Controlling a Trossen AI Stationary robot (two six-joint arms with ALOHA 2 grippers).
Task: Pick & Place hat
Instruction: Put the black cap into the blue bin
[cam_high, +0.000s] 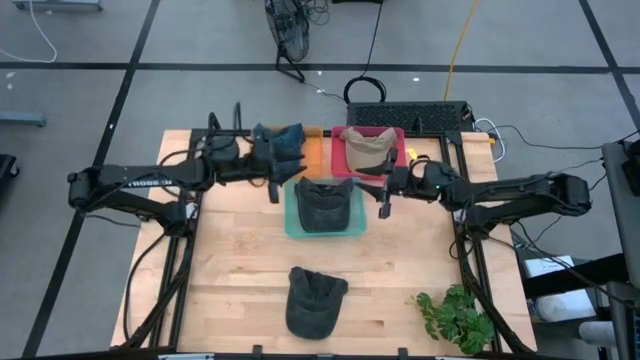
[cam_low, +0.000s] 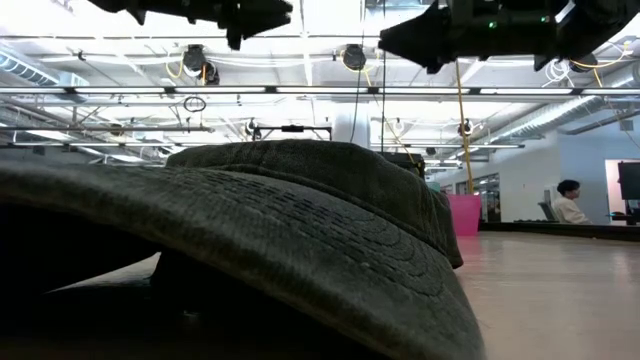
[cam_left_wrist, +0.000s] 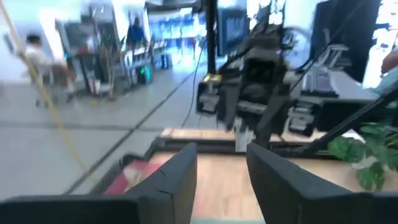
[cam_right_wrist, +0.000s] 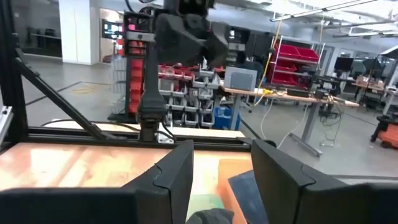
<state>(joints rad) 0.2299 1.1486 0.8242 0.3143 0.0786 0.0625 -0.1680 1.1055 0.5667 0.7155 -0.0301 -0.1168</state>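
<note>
— Pincers first: where are they, and how do the fingers stand?

— Left pincer (cam_high: 274, 178) hangs over the far half of the bench (cam_high: 230, 270), at the left edge of the green tray (cam_high: 291, 222). Its own wrist view shows the two dark fingers (cam_left_wrist: 171, 180) apart with bare bench between them, nothing held. Right pincer (cam_high: 384, 196) faces it from the other side, just off the green tray's right edge. Its fingers (cam_right_wrist: 168, 177) also stand apart and grip nothing.

— And the hats?

— Four show from above. A dark grey hat (cam_high: 325, 203) lies inside the green tray, between the two pincers. A tan hat (cam_high: 366, 147) sits in the red tray (cam_high: 400, 135) at the far edge. A dark blue hat (cam_high: 285, 143) lies over the orange tray (cam_high: 314, 152), just beside the red one and close to the left arm's wrist. Another dark grey hat (cam_high: 313, 300) lies on the bare wood near the front edge, well apart from the trays.

— What does the level camera give?

— Mostly that front hat (cam_low: 300, 230), its stitched brim filling the picture, with both arms as dark shapes above. A person (cam_low: 570, 203) sits far back in the room.

— Anything else on the bench?

— A green plant (cam_high: 455, 318) at the front right corner.
</note>
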